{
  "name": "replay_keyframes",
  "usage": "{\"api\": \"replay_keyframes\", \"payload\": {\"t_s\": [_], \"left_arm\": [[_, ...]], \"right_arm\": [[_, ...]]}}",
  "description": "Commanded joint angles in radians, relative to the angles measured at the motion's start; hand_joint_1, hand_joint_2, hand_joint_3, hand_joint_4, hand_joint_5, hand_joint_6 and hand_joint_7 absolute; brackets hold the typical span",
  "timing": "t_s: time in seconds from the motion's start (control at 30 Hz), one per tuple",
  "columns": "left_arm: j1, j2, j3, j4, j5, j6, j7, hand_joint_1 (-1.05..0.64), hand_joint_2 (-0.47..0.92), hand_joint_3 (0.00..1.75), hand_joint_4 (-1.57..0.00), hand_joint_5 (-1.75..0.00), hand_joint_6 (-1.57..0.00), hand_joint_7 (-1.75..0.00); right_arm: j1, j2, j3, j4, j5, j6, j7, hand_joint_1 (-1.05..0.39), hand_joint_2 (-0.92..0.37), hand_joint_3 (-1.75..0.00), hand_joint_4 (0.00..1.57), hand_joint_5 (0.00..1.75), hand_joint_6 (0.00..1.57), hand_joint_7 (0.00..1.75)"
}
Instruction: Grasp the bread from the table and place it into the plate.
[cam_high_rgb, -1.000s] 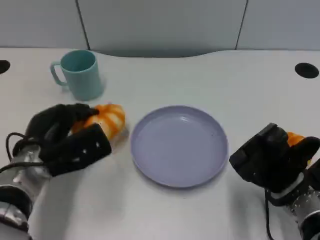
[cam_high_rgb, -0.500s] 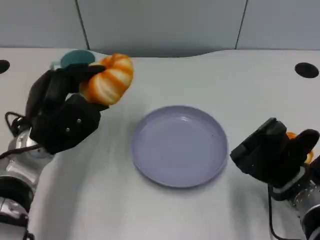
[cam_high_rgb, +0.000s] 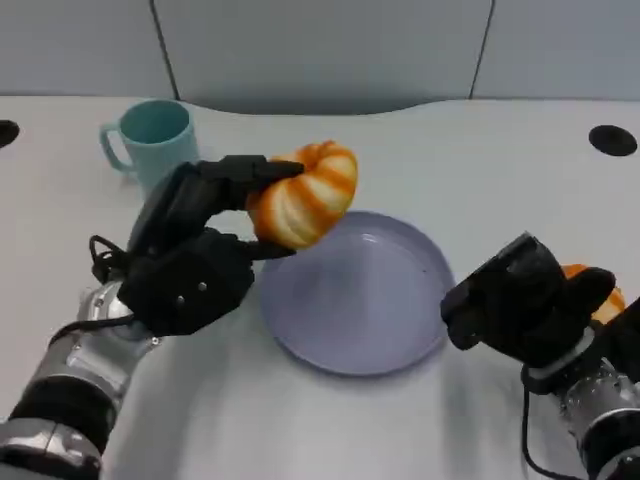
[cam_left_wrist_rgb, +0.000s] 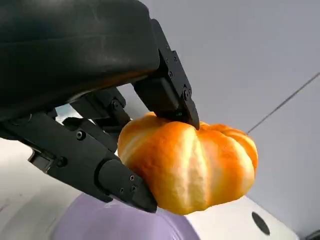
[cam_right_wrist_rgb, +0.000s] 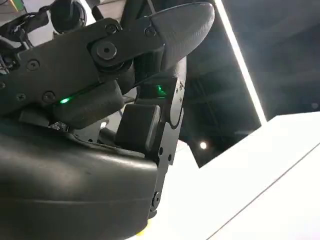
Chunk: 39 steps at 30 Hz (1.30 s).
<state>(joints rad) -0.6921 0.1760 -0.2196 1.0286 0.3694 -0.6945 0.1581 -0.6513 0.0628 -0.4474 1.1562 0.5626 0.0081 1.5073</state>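
My left hand (cam_high_rgb: 190, 265) grips the bread (cam_high_rgb: 303, 195), a round orange bun with pale stripes, and holds it in the air over the left rim of the lilac plate (cam_high_rgb: 400, 330). In the left wrist view the fingers (cam_left_wrist_rgb: 120, 182) clamp the bread (cam_left_wrist_rgb: 195, 167) from both sides, with the plate (cam_left_wrist_rgb: 125, 225) below. My right hand (cam_high_rgb: 520, 305) is raised at the right of the plate with its fingers (cam_right_wrist_rgb: 150, 55) curled in and nothing between them.
A teal mug (cam_high_rgb: 150, 140) stands at the back left of the white table (cam_high_rgb: 480, 170). A small orange thing (cam_high_rgb: 600, 298) lies just behind my right hand; whether they touch I cannot tell. A dark hole (cam_high_rgb: 612, 140) marks the table's far right.
My left hand closed on the bread beside the mug, lifted it, and carried it right to the plate's left rim. The right hand barely shifted.
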Motion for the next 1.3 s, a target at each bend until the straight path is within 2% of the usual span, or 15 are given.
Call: {"api": "replay_keyframes", "payload": {"t_s": [0.03, 0.07, 0.13, 0.2, 0.3, 0.33, 0.4, 0.5, 0.63, 0.73, 0.83, 0.9, 1.03, 1.2, 1.3], "left_arm": [[0.025, 0.043, -0.061, -0.097, 0.084, 0.123, -0.052, -0.84, 0.87, 0.08, -0.40, -0.02, -0.46, 0.00], [0.036, 0.057, -0.063, -0.132, 0.082, 0.142, -0.084, -0.94, 0.90, 0.14, -0.25, -0.01, -0.33, 0.00], [0.058, 0.071, -0.049, -0.179, 0.052, 0.146, -0.130, -1.03, 0.92, 0.49, -0.05, 0.00, -0.08, -0.01], [0.076, 0.060, -0.006, -0.186, -0.047, 0.101, -0.202, -1.04, 0.92, 0.66, -0.01, 0.00, -0.02, 0.00], [0.089, 0.045, 0.033, -0.178, -0.147, 0.047, -0.282, -1.05, 0.92, 0.71, 0.00, 0.00, 0.00, 0.00], [0.105, 0.036, 0.057, -0.205, -0.230, 0.071, -0.366, -1.05, 0.92, 0.71, 0.00, 0.00, 0.00, 0.00], [0.158, 0.019, 0.107, -0.312, -0.407, 0.158, -0.518, -1.05, 0.92, 0.72, 0.00, 0.00, 0.00, 0.00], [0.270, 0.014, 0.173, -0.543, -0.631, 0.329, -0.642, -1.05, 0.92, 0.71, -0.01, -0.01, 0.00, 0.00], [0.440, 0.008, 0.267, -0.833, -0.900, 0.592, -0.679, -1.05, 0.92, 0.61, -0.15, -0.08, -0.01, 0.00], [0.579, 0.020, 0.336, -0.973, -1.154, 0.849, -0.741, -1.05, 0.92, 0.64, -0.11, -0.07, 0.00, 0.00], [0.657, 0.034, 0.406, -0.837, -1.353, 1.053, -0.991, -1.05, 0.92, 0.67, -0.09, -0.07, -0.03, -0.01], [0.654, 0.037, 0.438, -0.723, -1.394, 1.128, -1.101, -1.05, 0.92, 0.66, -0.16, -0.11, -0.09, -0.05], [0.616, -0.006, 0.505, -0.515, -1.388, 1.151, -1.208, -1.05, 0.92, 0.71, -0.27, -0.19, -0.19, -0.08], [0.560, -0.021, 0.533, -0.438, -1.342, 1.130, -1.321, -1.05, 0.92, 0.60, -0.23, -0.20, -0.24, -0.07], [0.549, -0.029, 0.548, -0.427, -1.317, 1.123, -1.340, -1.05, 0.92, 0.58, -0.22, -0.21, -0.24, -0.07]], "right_arm": [[0.027, 0.005, 0.003, -0.047, 0.003, -0.028, -0.036, -0.63, -0.90, 0.00, 1.55, 0.02, 1.40, 0.01], [0.029, 0.004, 0.004, -0.047, 0.001, -0.029, -0.038, -0.65, -0.90, 0.00, 1.56, 0.02, 1.41, 0.01], [0.029, 0.003, 0.003, -0.040, 0.004, -0.033, -0.028, -0.61, -0.91, -0.01, 1.54, 0.01, 1.38, 0.00], [0.030, 0.009, -0.005, -0.033, 0.012, -0.039, -0.029, -0.58, -0.92, -0.01, 1.54, 0.00, 1.37, 0.00], [0.026, 0.014, -0.011, -0.025, 0.016, -0.044, -0.032, -0.58, -0.92, -0.01, 1.54, 0.01, 1.37, 0.00], [0.026, 0.009, -0.004, -0.032, 0.010, -0.034, -0.041, -0.59, -0.91, -0.01, 1.55, 0.01, 1.37, 0.00], [0.030, -0.001, 0.009, -0.047, 0.001, -0.016, -0.056, -0.62, -0.90, 0.00, 1.56, 0.01, 1.38, 0.01], [0.046, -0.001, 0.015, -0.072, -0.001, -0.018, -0.076, -0.59, -0.90, 0.00, 1.57, 0.01, 1.37, 0.00], [0.057, 0.005, 0.021, -0.089, 0.006, -0.012, -0.081, -0.56, -0.90, -0.01, 1.57, 0.01, 1.37, 0.00], [0.059, -0.004, 0.033, -0.095, 0.000, 0.008, -0.088, -0.57, -0.89, 0.00, 1.57, 0.01, 1.37, 0.00], [0.059, -0.017, 0.032, -0.091, 0.006, 0.022, -0.081, -0.56, -0.88, 0.00, 1.56, 0.01, 1.37, 0.00], [0.056, -0.023, 0.030, -0.081, 0.008, 0.019, -0.072, -0.56, -0.88, 0.00, 1.56, 0.01, 1.36, 0.00], [0.064, -0.041, 0.033, -0.074, -0.002, 0.006, -0.082, -0.62, -0.89, 0.00, 1.57, 0.02, 1.39, 0.01], [0.051, -0.057, 0.038, -0.056, -0.002, 0.009, -0.040, -0.58, -0.89, -0.01, 1.55, 0.01, 1.36, 0.00], [0.052, -0.061, 0.038, -0.054, -0.006, 0.006, -0.054, -0.58, -0.90, 0.00, 1.55, 0.00, 1.35, 0.00]]}}
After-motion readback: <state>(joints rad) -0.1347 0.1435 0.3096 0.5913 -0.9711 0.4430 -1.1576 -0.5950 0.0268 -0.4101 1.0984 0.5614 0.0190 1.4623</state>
